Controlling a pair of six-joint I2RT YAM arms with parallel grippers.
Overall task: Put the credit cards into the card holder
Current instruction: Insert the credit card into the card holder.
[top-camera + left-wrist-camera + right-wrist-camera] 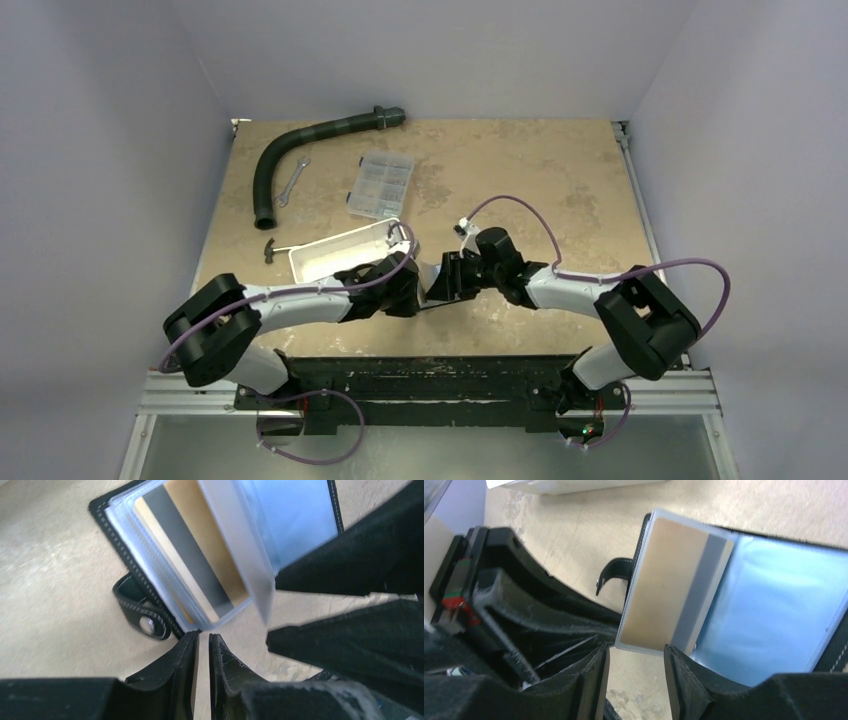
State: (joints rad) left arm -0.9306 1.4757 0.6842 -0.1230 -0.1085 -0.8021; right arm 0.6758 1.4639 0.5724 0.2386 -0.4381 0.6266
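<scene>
Left wrist: my left pincer (203,636) is a narrow slit at the card holder (119,544) corner, grip unclear; right pincer (272,607) half-wide, straddling a sleeve (247,565).

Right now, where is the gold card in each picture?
Top view: it cannot be made out.
Left wrist view: the gold card is at the top middle, inside a clear sleeve.
Right wrist view: it is in the middle, in the same sleeve.
Shared landmark: the black snap strap, beside the card in both wrist views.
</scene>
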